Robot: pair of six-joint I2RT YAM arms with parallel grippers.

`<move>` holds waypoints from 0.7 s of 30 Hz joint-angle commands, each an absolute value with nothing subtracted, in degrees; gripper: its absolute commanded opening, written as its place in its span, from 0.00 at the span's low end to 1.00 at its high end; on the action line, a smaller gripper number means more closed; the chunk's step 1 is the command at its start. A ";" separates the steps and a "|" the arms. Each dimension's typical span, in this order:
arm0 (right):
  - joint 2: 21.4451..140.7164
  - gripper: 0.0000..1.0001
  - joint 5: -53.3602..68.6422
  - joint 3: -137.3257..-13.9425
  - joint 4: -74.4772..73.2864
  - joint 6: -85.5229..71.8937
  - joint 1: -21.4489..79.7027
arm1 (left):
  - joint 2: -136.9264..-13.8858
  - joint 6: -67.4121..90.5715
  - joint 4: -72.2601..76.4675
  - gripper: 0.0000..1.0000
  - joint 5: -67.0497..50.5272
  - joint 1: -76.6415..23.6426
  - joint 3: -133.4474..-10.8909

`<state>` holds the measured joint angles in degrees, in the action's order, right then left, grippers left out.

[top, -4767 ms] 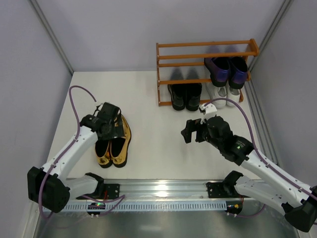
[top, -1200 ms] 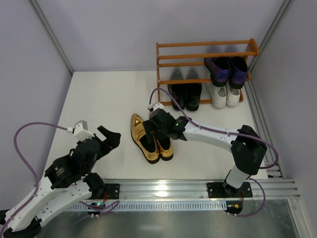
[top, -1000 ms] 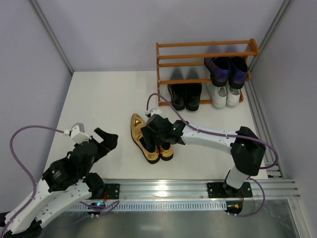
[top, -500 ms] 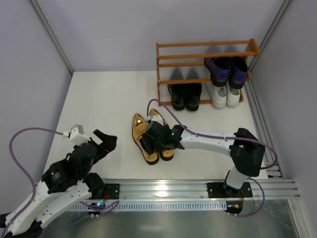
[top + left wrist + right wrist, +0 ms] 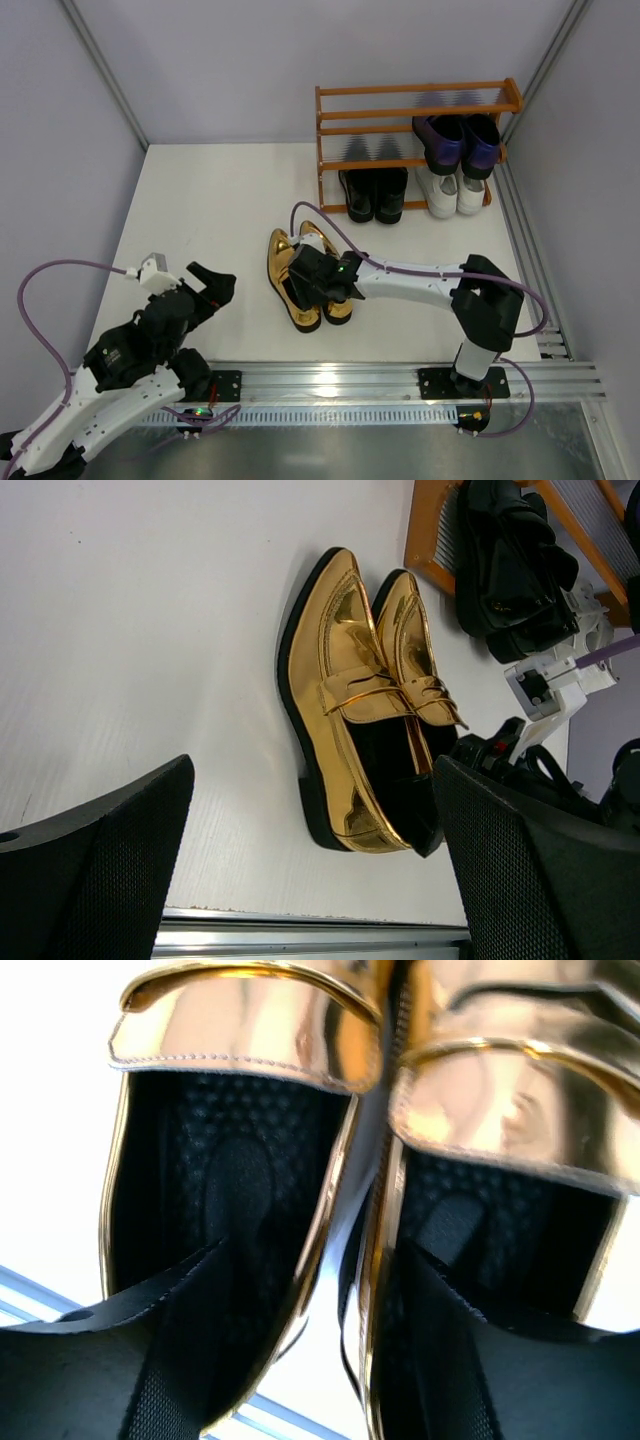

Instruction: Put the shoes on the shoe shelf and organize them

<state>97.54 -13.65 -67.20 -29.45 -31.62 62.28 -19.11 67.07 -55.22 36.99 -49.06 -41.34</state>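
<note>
The shiny metallic gold loafers (image 5: 282, 262) lie side by side mid-table, near-left of the orange-brown slatted wooden shoe shelf (image 5: 400, 89). The pickup is under way. The right gripper (image 5: 315, 1260) dips one mesh-textured finger into each heel opening, jaws apart, not yet pinching the touching inner walls. The next move calls for a firm clamp on slick leather. The left gripper (image 5: 212, 283) hangs wide, holding nothing.
</note>
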 commanded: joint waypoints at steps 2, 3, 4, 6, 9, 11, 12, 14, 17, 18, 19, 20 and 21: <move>99.93 0.60 -10.73 -71.01 -30.94 -28.83 62.58 | -18.55 68.03 -56.07 1.00 38.76 -49.13 -41.13; 100.19 0.59 -9.85 -71.45 -30.94 -28.83 62.49 | -18.46 68.03 -56.16 1.00 38.76 -49.04 -41.13; 100.46 0.55 -9.32 -71.46 -30.85 -28.57 62.58 | -18.02 68.20 -56.51 1.00 39.02 -49.04 -41.05; 100.63 0.51 -8.35 -71.54 -30.85 -28.48 62.58 | -17.58 68.20 -56.69 1.00 39.20 -49.13 -40.87; 100.81 0.36 -7.12 -71.45 -30.76 -28.30 62.58 | -16.61 68.29 -56.51 1.00 39.37 -49.13 -40.52; 100.90 0.20 -6.86 -71.72 -30.67 -28.21 62.58 | -16.35 68.20 -56.51 1.00 39.55 -49.04 -40.34; 100.90 0.14 -6.77 -72.24 -30.85 -27.95 62.58 | -16.35 68.20 -56.43 1.00 39.55 -49.13 -40.34; 100.99 0.04 -6.68 -73.47 -31.20 -27.69 62.58 | -16.26 68.12 -56.51 1.00 39.64 -49.13 -40.43; 100.64 0.04 -8.61 -75.66 -33.22 -26.02 62.58 | -16.08 68.03 -56.86 1.00 39.73 -49.04 -40.78; 100.11 0.04 -9.31 -76.20 -34.53 -25.41 62.58 | -15.91 67.94 -56.87 1.00 39.73 -49.13 -40.87; 99.76 0.04 -9.66 -76.72 -34.98 -24.10 62.49 | -15.82 67.94 -56.87 1.00 39.81 -49.04 -40.87; 99.32 0.04 -10.45 -77.51 -36.11 -23.30 62.49 | -15.73 67.94 -57.04 1.00 39.81 -49.04 -40.96; 98.10 0.04 -10.63 -77.78 -36.47 -22.68 62.23 | -15.56 67.94 -57.13 1.00 39.90 -49.13 -40.96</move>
<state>101.65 -9.82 -72.97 -35.24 -25.52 62.11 -16.38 67.29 -56.69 37.52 -49.06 -40.66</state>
